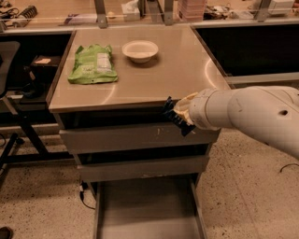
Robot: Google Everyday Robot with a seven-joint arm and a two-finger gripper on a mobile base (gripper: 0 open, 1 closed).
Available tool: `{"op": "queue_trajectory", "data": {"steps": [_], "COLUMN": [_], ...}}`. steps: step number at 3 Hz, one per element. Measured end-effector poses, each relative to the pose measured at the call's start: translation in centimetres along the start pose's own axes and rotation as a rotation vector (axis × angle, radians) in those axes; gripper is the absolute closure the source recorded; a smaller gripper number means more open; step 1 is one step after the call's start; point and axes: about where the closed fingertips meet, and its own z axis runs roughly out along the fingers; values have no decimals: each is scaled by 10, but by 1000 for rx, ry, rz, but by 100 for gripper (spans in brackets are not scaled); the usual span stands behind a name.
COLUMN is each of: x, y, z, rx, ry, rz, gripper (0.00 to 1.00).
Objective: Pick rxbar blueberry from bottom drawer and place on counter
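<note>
The bottom drawer [145, 210] stands pulled out nearest the camera, its flat grey floor bare and its front end cut off by the lower edge of the view. Above it, the two shut drawer fronts [121, 137] sit stacked under the desk [159, 74]. The white arm [247, 114] reaches in from the right, and its gripper [180, 114] hangs just at the desk's front edge, about level with the desk top. The jaws are closed on the rxbar blueberry [169, 110], held off the desk. The dark wrapper's length shows past the tips of the pale fingers, and its lettering cannot be read. Farther back on the desk lie a green bag [92, 64] and, to its right, a white bowl [140, 49], apart from each other. Beyond runs a cluttered rear bench [70, 9], its items too small to name.
</note>
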Motion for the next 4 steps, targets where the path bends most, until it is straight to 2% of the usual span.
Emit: {"op": "queue_trajectory", "data": {"steps": [2,4], "x": [-45,-79], "y": [-54,-106], "z": [-16,6], "rx": [64,68], "ry": [-13,11], "rz": [-37,-71], "gripper": [100,100]}}
